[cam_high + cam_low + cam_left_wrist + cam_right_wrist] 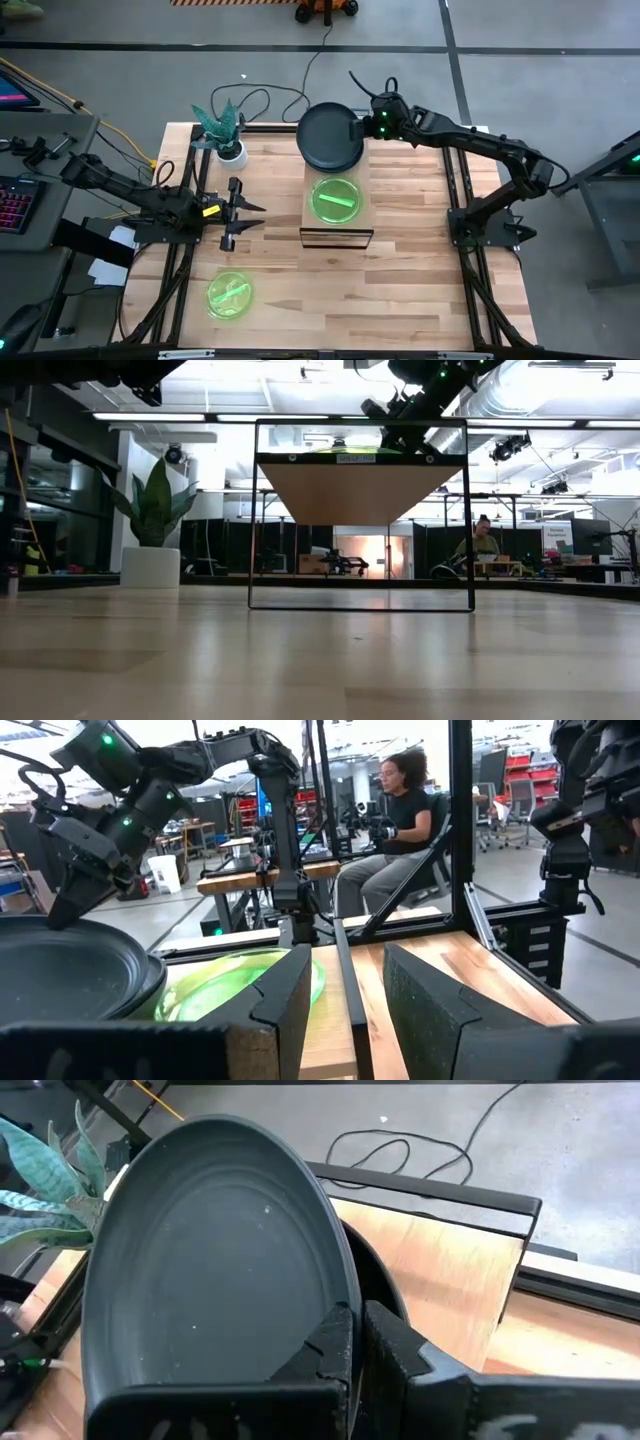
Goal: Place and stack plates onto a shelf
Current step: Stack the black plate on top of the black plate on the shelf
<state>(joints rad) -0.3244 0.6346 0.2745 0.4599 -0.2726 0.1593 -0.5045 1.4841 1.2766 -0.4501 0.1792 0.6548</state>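
Observation:
A dark grey plate [328, 135] sits over the far end of the light-wood shelf [357, 224], and the rim of a second dark plate [372, 1275] shows under it. A neon green plate [335, 200] lies flat on the shelf's near half. Another green plate [230, 295] lies on the tabletop near the front left. My right gripper [364, 128] is at the dark plate's right edge, shut on it. My left gripper [252, 215] hovers open over the table left of the shelf, level with the shelf board [430, 960] and touching nothing. My right gripper pinches the top dark grey plate by its rim [330, 1295] on the side toward the table's right, the rim between its two fingers [392, 1345]. It comes in from the right, slanting down. The plate is above the second dark plate; whether they touch, I cannot tell.
A white pot with a green plant [226, 140] stands on the table's far left, close to the shelf's far end. The shelf's thin black frame [468, 520] stands on the tabletop. Cables lie on the floor beyond the far edge. A person [400, 820] sits beyond the table.

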